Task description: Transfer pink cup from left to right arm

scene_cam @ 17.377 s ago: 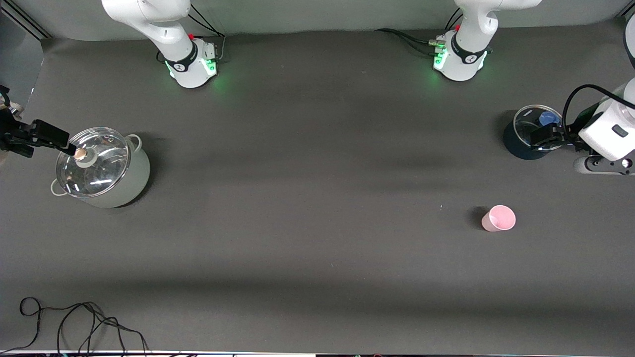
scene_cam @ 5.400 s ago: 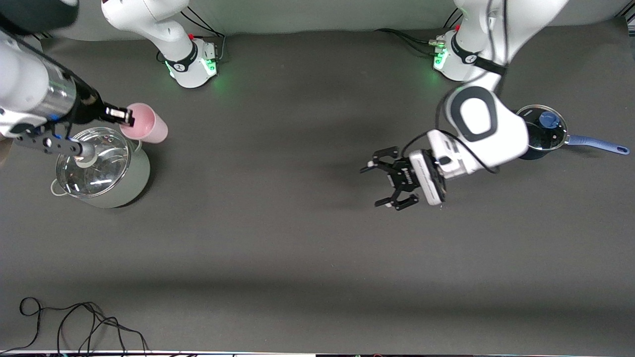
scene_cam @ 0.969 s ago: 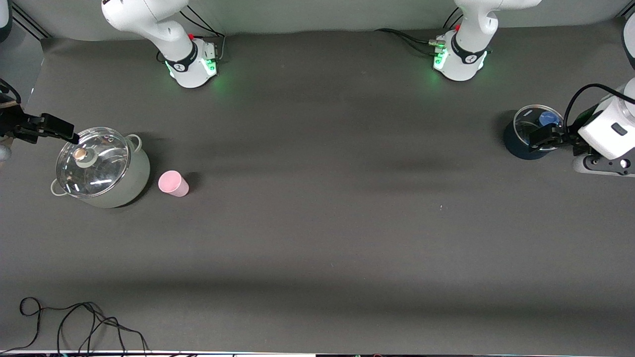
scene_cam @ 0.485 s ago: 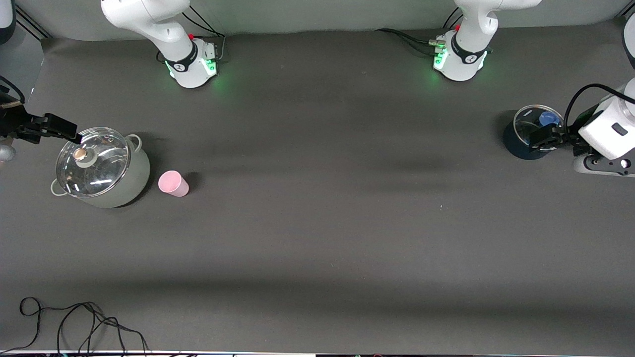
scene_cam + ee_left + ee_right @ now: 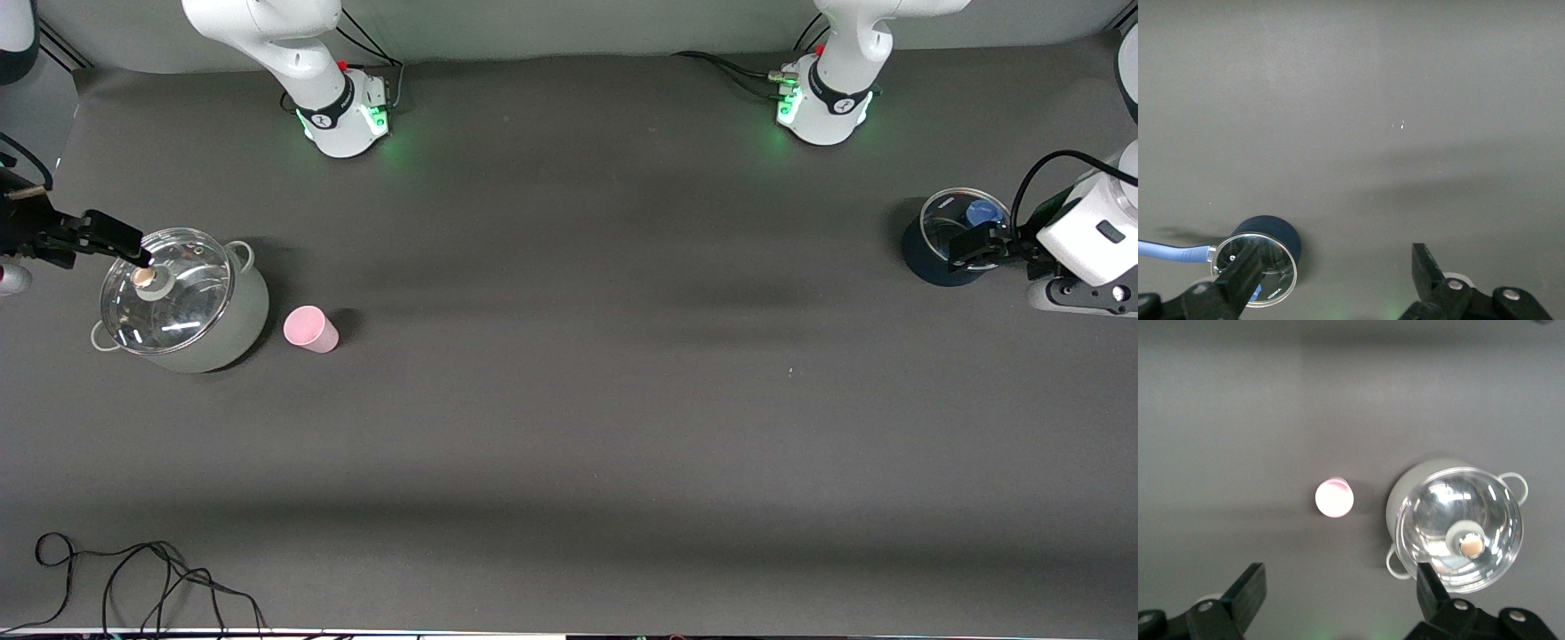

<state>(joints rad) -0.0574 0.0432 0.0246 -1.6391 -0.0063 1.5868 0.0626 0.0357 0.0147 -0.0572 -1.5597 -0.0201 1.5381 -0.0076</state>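
The pink cup (image 5: pixel 310 329) stands on the dark table beside the pale-green pot (image 5: pixel 253 307), on the pot's side toward the table's middle. It also shows in the right wrist view (image 5: pixel 1334 499), free of any gripper. My right gripper (image 5: pixel 124 246) is open and empty, up over the pot's edge at the right arm's end of the table; its own view (image 5: pixel 1339 568) shows the jaws spread wide. My left gripper (image 5: pixel 973 246) is open and empty over the dark blue saucepan (image 5: pixel 925 260), with its jaws wide apart in its own view (image 5: pixel 1337 247).
The pot carries a glass lid (image 5: pixel 169 289) with a knob, also in the right wrist view (image 5: pixel 1458 540). The saucepan has a glass lid and a blue handle (image 5: pixel 1171 252). A black cable (image 5: pixel 133 578) lies at the table's near corner.
The cup was at the left arm's end, then in my right gripper, and now stands beside the pot. In the last second my right gripper drifted slightly over the lid; the left arm stays put.
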